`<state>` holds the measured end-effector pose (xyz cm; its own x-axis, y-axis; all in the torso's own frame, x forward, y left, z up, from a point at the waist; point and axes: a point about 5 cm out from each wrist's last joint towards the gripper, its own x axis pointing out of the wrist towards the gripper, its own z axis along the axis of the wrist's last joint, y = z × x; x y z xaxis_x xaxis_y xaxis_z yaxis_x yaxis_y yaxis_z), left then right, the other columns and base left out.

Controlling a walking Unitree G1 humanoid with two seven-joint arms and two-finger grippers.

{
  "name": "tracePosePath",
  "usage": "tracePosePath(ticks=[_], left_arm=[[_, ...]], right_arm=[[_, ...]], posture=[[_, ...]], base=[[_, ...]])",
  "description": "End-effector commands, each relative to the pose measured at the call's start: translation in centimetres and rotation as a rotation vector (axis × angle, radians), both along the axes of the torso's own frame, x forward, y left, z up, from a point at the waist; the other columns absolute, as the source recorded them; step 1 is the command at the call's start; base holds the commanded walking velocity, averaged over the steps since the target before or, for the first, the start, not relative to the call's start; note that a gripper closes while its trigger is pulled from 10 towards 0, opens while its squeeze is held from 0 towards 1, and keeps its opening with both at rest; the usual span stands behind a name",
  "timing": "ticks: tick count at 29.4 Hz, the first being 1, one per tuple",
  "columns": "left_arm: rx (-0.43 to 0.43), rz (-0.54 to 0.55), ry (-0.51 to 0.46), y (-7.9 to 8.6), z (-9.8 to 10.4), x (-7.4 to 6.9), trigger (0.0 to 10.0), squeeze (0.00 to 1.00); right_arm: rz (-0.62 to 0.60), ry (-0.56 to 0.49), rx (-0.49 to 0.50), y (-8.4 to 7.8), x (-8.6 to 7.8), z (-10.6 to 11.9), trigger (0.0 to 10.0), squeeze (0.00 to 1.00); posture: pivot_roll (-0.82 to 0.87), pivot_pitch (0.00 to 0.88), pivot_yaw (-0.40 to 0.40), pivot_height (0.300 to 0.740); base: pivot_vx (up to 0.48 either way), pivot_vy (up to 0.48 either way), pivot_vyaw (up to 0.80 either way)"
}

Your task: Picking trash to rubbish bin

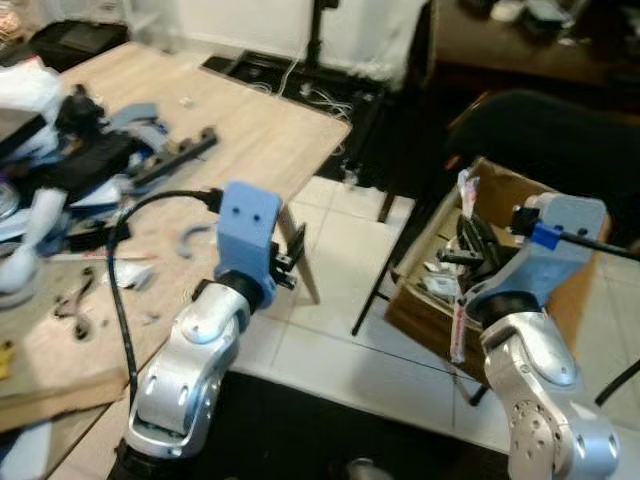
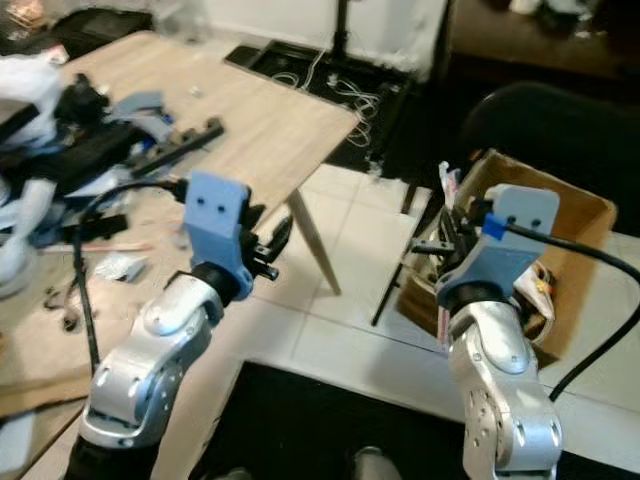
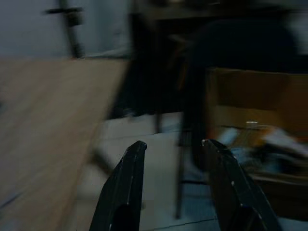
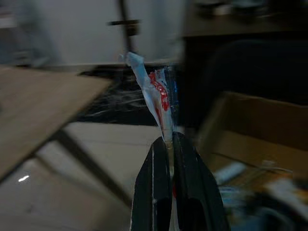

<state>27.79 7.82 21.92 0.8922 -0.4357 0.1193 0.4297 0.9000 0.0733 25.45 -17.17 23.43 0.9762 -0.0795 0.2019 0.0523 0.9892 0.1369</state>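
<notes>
My right gripper [image 4: 169, 139] is shut on a thin white and red wrapper [image 4: 156, 98], which sticks out past the fingertips. In the eye views this gripper [image 1: 472, 242] hangs over the near left edge of an open cardboard box [image 1: 505, 185] on the seat of a black chair. Several pieces of trash lie inside the box. A strip of the wrapper [image 1: 458, 335] hangs down along the box's outer side. My left gripper [image 3: 173, 143] is open and holds nothing. It is raised beside the table corner [image 1: 292, 255], to the left of the box.
A wooden table [image 1: 260, 130] on my left carries black and blue tools, cables and white scraps. Its slanted leg [image 1: 305, 265] stands between the arms. The black chair's back rises behind the box. White tiles [image 1: 340, 330] lie ahead, and a dark mat [image 1: 330, 430] is at my feet.
</notes>
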Motion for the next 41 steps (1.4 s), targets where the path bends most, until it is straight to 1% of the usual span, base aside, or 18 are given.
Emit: tracePosePath(ticks=[1,3,6,11,15,18,26,30,34,37,38,41], left_arm=[[-0.03,0.023,0.024,0.2,-0.3,-0.1,10.0,0.0],[-0.051,0.082,0.038,0.8,-0.5,0.3,10.0,0.0],[-0.036,0.151,0.04,1.7,-0.8,0.8,10.0,0.0],[-0.035,0.194,0.041,2.4,-0.8,0.9,10.0,0.0],[-0.037,0.182,0.046,2.5,-0.8,0.8,10.0,0.0],[-0.046,0.151,0.062,2.1,-0.8,0.7,10.0,0.0],[-0.046,0.144,0.055,1.8,-0.7,0.8,10.0,0.0],[-0.062,0.117,0.057,1.5,-0.5,0.8,10.0,0.0],[-0.105,0.064,0.061,1.0,-0.2,0.6,10.0,0.0],[-0.113,0.052,0.062,0.9,-0.1,0.5,10.0,0.0],[-0.121,0.038,0.061,0.8,-0.1,0.3,10.0,0.0],[-0.121,0.04,0.06,0.8,-0.1,0.4,10.0,0.0]], right_arm=[[-0.006,0.0,0.002,-0.1,0.0,0.0,10.0,0.0],[-0.008,0.003,-0.006,-0.3,0.2,0.0,10.0,0.0],[-0.014,0.009,-0.013,-0.4,0.5,0.0,10.0,0.0],[-0.014,0.013,-0.018,-0.4,0.7,-0.1,10.0,0.0],[-0.01,0.02,-0.027,-0.4,1.0,-0.1,10.0,0.0],[-0.017,0.03,-0.029,-0.5,1.1,-0.2,10.0,0.0],[-0.033,0.042,-0.021,-1.0,1.1,-0.3,10.0,0.0],[-0.024,0.05,-0.034,-0.9,1.2,-0.5,10.0,0.0],[-0.026,0.053,-0.021,-0.7,1.1,-0.6,10.0,0.0],[-0.023,0.054,-0.022,-0.7,1.2,-0.6,10.0,0.0],[-0.028,0.054,-0.018,-0.7,1.1,-0.6,10.0,0.0],[-0.029,0.053,-0.014,-0.7,1.2,-0.6,10.0,0.0]], posture=[[0.0,0.2,-0.016,0.74],[0.0,0.209,-0.016,0.74],[0.0,0.211,-0.016,0.74],[0.0,0.215,-0.018,0.74],[0.0,0.215,-0.018,0.74],[-0.01,0.219,-0.018,0.74],[-0.01,0.225,-0.014,0.74],[-0.01,0.224,-0.012,0.74],[-0.02,0.225,-0.012,0.74],[-0.02,0.225,-0.012,0.74],[-0.02,0.225,-0.012,0.74],[-0.02,0.227,-0.009,0.74]], base=[[0.0,0.0,-0.8],[0.0,0.0,-0.8],[0.0,0.0,-0.8],[0.0,0.0,-0.8],[0.0,0.0,-0.8],[0.0,0.0,-0.8],[0.0,0.0,-0.8],[0.0,0.0,0.0],[0.0,0.0,0.0],[0.0,0.0,0.0],[0.405,0.0,0.0],[0.411,0.0,0.0]])
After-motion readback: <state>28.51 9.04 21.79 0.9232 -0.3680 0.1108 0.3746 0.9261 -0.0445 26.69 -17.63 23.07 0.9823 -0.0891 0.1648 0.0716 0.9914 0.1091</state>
